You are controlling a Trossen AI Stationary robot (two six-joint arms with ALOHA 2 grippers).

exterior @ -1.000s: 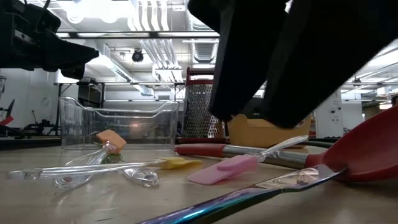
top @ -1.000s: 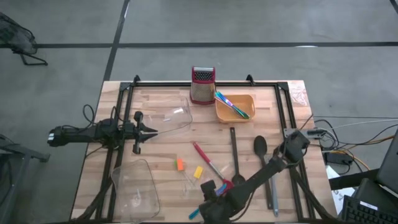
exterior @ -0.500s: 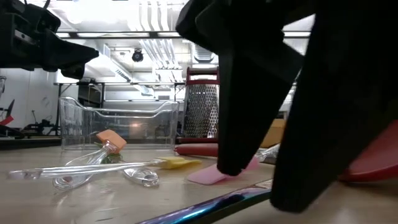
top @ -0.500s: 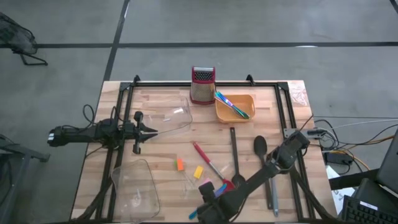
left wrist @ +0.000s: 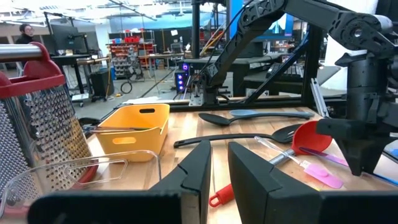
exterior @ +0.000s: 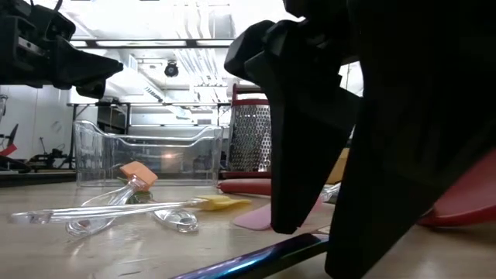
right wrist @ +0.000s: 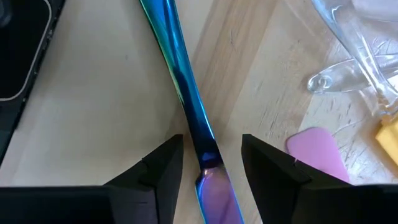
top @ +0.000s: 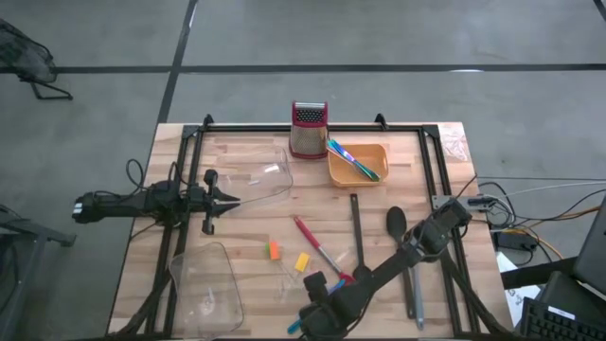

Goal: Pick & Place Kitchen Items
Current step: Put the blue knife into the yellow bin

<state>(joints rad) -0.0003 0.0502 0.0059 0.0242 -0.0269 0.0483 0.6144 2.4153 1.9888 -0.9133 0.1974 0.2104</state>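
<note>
A thin, shiny blue-to-purple stick (right wrist: 185, 87) lies flat on the wood near the table's near edge; it also shows in the high view (top: 294, 328) and the low view (exterior: 256, 260). My right gripper (right wrist: 210, 152) is open and low over it, one finger on each side of the stick, neither touching it. In the high view it is at the near edge (top: 309, 316). My left gripper (top: 234, 199) is slightly open and empty, held above the table's left half beside a clear tub (top: 263, 180). A pink piece (right wrist: 314, 149) lies beside the stick.
An orange piece (top: 275, 250), a yellow piece (top: 302, 262), a red spoon (top: 320, 248), a black spatula (top: 357, 232), a black spoon (top: 396, 223) and a grey spoon (top: 414, 296) lie mid-table. The orange tray (top: 374, 152) holds sticks; the grater (top: 308, 128) stands at the far edge. A second clear tub (top: 206, 284) sits near left.
My right gripper has gone down and a little toward the table's near edge, until its open fingers stand on either side of the blue stick. The stick has stayed where it was.
</note>
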